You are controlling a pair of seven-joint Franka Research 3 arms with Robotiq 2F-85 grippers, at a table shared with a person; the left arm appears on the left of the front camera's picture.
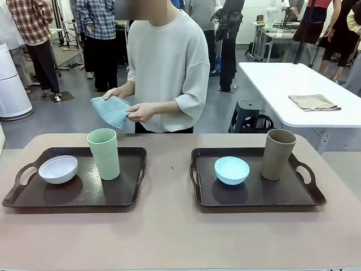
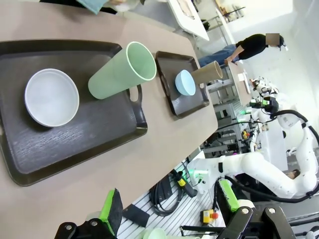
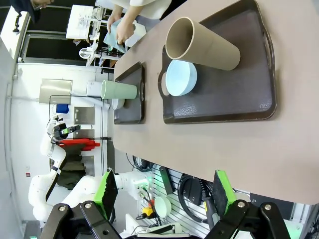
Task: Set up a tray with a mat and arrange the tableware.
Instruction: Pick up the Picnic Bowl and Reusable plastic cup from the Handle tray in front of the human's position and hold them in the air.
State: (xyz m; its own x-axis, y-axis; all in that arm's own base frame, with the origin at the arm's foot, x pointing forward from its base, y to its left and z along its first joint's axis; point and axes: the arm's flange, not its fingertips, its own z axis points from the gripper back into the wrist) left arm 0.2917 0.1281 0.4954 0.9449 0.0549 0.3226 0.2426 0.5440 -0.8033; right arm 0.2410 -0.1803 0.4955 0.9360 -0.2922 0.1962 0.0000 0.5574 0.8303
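Dark brown plastic with loop handles: two rectangular trays side by side on the tan table [image 1: 169, 237], the left tray [image 1: 17, 195] bearing a small round white bowl [image 1: 58, 169] near its left end and a tall pale green cup [image 1: 104, 153] upright beside it, the right tray [image 1: 313, 195] bearing a small round light blue bowl [image 1: 232, 170] at its middle and a tall tan-brown cup [image 1: 278, 153] upright just right of that. Beyond the far edge, a folded teal cloth [image 1: 111, 109] held in a person's hands [image 1: 141, 112], clear of both trays. Left gripper [image 2: 169, 204] and right gripper [image 3: 164, 191] both spread wide, holding nothing, well apart from the trays.
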